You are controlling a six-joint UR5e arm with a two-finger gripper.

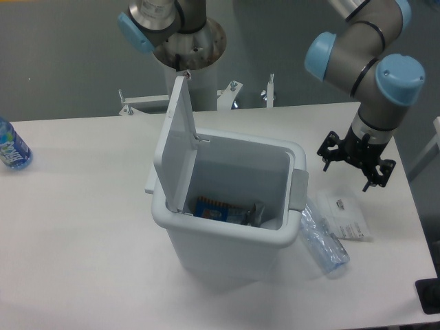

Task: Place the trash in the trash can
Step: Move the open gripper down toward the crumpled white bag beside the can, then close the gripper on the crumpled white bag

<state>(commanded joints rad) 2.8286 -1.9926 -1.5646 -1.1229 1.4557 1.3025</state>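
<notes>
The gripper (356, 160) hangs above the table's (82, 227) right side with its jaws spread wide, holding and touching nothing. The trash can (230, 237) stands mid-table, flap lid (176, 141) raised upright on its left side; inside lies a blue packet (210, 208) with other wrappers. Right of it, the crushed bottle (322, 238) lies flat, long axis running far-left to near-right. The plastic bag (347, 216) lies flat just beside it, below the gripper. A blue-labelled bottle (12, 146) lies far left.

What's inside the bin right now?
In the bin, lid up: a blue packet with an orange edge and a grey wrapper beside it. The near wall hides the rest of the floor. The crushed bottle and plastic bag lie outside.
</notes>
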